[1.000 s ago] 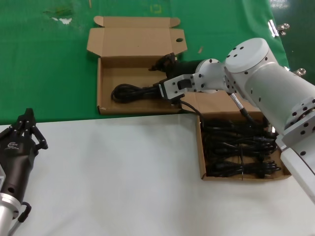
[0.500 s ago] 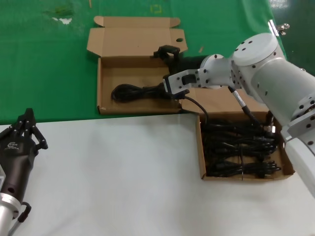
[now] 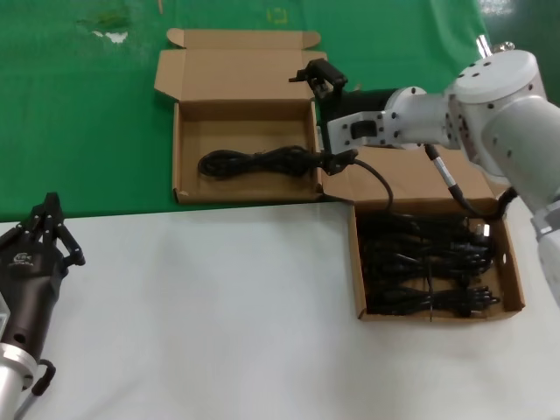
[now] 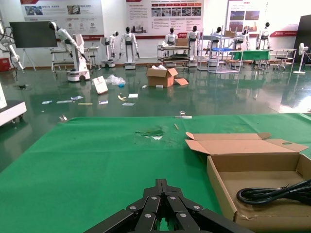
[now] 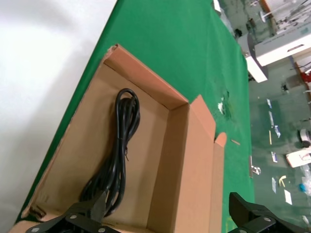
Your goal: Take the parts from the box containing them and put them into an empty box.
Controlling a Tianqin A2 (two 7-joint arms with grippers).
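My right gripper hangs wide open, empty, over the far box, where one cable bundle lies wholly inside. Left gripper parked, closed.

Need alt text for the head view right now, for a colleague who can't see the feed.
The right claw hangs open over the right edge of the far box, where one black cable bundle lies. The near box on the right holds more cable bundles. The left claw is parked on the left.
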